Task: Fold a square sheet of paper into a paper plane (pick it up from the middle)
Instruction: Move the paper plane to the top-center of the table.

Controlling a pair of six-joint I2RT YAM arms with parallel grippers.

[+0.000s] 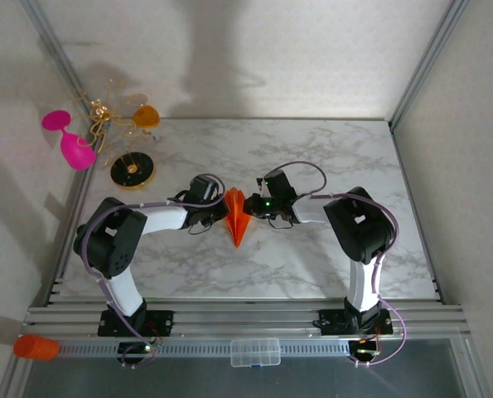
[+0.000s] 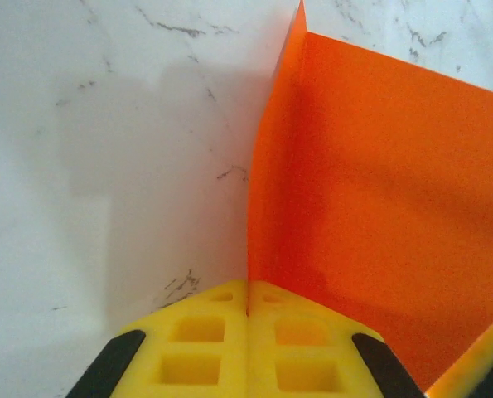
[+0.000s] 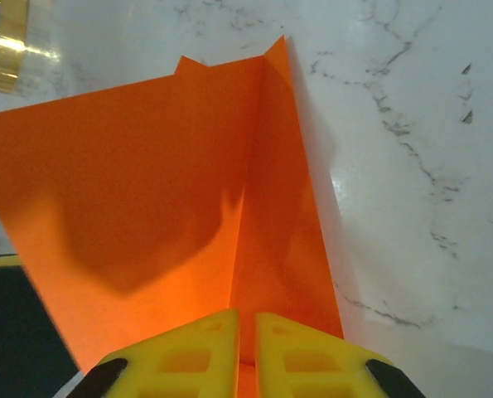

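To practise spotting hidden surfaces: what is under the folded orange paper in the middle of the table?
The white marbled table lies below the orange paper and shows all round it. The patch directly beneath is covered, so nothing there can be checked.

Twin arms in glossy white shells and black joint housings: the left arm (image 1: 159, 220) and the right arm (image 1: 358, 286), each on a black base plate (image 1: 134, 319). Pale purple cables (image 1: 304, 164) loop along both. A small green light (image 1: 267, 201) glows near the right wrist. The left gripper (image 2: 248, 290) and right gripper (image 3: 247, 319) wear bright yellow pads (image 2: 192, 348) moulded with square recesses, black at the outer corners.
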